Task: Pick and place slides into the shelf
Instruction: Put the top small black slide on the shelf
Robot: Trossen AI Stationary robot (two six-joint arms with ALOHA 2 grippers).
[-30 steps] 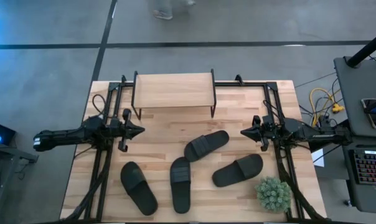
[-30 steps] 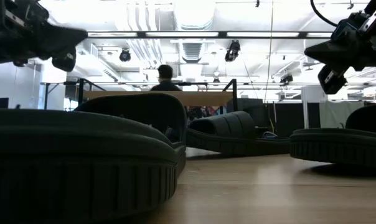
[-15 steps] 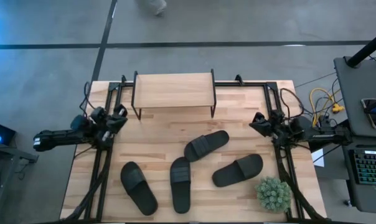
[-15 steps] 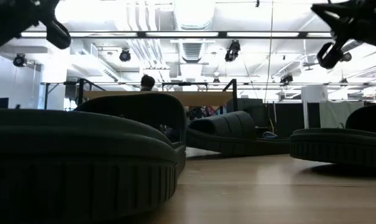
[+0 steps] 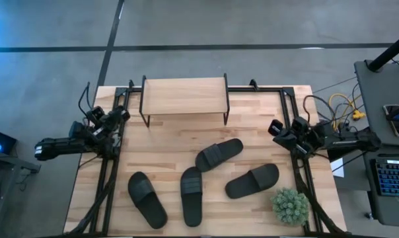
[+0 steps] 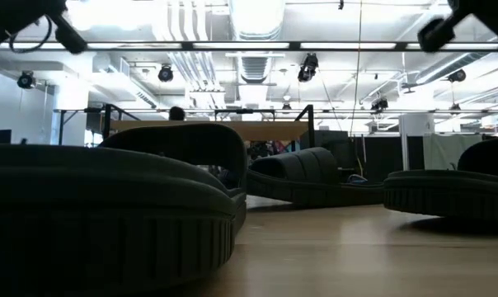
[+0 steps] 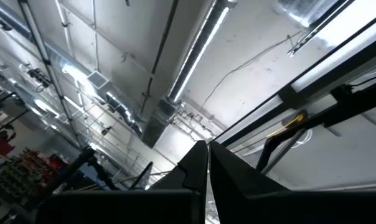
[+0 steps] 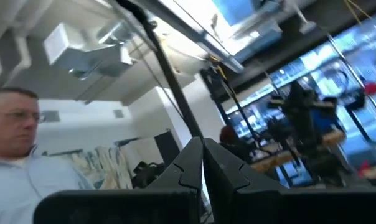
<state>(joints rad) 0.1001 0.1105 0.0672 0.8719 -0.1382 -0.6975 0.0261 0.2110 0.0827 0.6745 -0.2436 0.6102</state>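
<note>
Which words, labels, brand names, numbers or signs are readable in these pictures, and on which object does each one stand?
None can be read.
The four black slide sandals show no visible logo or print.
The low rack with the light wooden plank top is plain.
The dark keyboard beside the table has keys too small to read.
The bright screens in the room behind are too blurred to read.
</note>
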